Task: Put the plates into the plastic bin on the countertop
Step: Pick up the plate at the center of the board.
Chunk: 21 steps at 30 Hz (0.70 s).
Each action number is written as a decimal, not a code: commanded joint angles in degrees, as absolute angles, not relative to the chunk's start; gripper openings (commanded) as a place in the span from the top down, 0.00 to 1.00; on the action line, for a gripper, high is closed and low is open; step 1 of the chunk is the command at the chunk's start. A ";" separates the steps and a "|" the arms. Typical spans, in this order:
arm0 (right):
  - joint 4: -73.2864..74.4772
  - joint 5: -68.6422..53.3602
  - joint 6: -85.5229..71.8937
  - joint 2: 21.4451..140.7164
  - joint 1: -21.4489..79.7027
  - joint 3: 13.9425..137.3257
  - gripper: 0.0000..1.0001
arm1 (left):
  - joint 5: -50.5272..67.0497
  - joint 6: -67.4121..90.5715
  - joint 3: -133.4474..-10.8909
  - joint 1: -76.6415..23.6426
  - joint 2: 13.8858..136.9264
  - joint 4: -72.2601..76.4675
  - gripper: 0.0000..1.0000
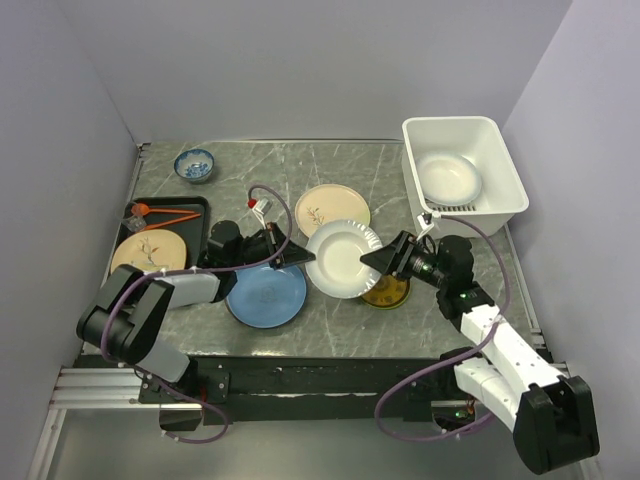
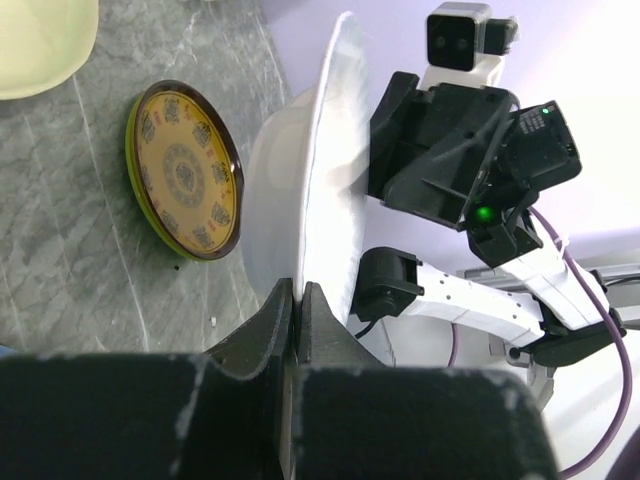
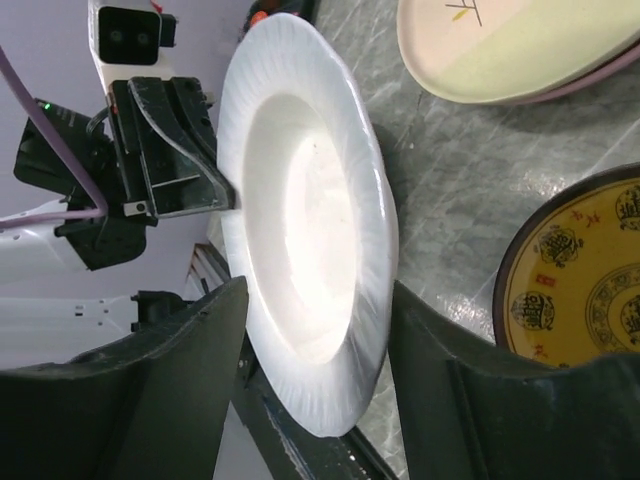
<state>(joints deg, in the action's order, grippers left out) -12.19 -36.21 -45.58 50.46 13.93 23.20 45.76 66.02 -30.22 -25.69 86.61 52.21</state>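
Note:
A white plate (image 1: 342, 258) is held tilted above the countertop (image 1: 330, 320) between the two arms. My left gripper (image 1: 305, 258) is shut on its left rim, as the left wrist view shows (image 2: 298, 295). My right gripper (image 1: 372, 262) is open, its fingers on either side of the plate's right rim (image 3: 318, 300). The white plastic bin (image 1: 510, 180) stands at the back right with one white plate (image 1: 448, 176) inside. A blue plate (image 1: 265, 295), a cream sprig plate (image 1: 333, 208) and a small yellow-patterned plate (image 1: 388, 292) lie on the countertop.
A black tray (image 1: 195, 205) at the left holds another cream sprig plate (image 1: 148, 252) and an orange utensil (image 1: 160, 212). A small blue-and-white bowl (image 1: 194, 164) sits at the back left. Walls close in on three sides.

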 commanded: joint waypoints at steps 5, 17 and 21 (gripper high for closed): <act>-17.84 -39.11 -46.85 53.44 13.71 24.26 0.80 | 46.85 64.60 -32.08 -25.66 82.53 55.81 0.99; -16.96 -39.20 -45.88 54.84 13.71 25.31 1.00 | 45.44 59.86 -34.19 -25.66 82.26 48.44 0.99; -13.81 -38.24 -44.83 53.62 13.71 25.75 1.00 | 44.65 57.14 -36.03 -25.66 82.71 44.32 0.99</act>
